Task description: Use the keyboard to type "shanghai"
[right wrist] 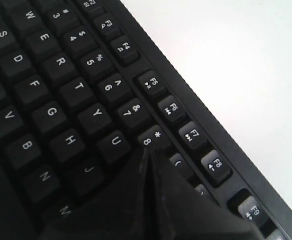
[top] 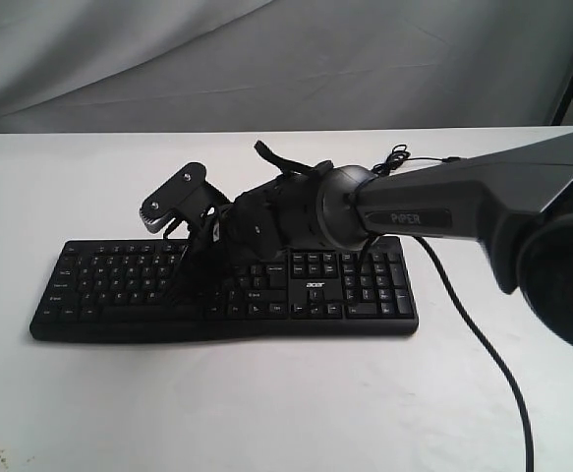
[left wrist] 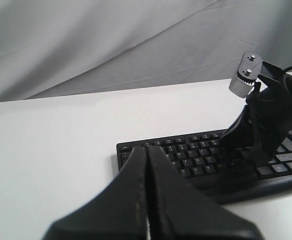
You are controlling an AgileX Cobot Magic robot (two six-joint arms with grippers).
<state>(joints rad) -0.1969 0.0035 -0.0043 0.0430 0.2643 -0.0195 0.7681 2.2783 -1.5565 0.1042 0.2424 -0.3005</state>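
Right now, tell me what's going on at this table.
The right gripper, shut to a point, is tip-down over the black keyboard, right by the 8 key and the U key; whether it is pressing a key cannot be told. The left gripper, also shut, is held up short of the keyboard.

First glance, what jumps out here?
The long grey right arm reaches in from the exterior view's right, its shut right gripper tipped down at the black keyboard beside the 8 key. The left gripper, also shut, is held up short of the keyboard.
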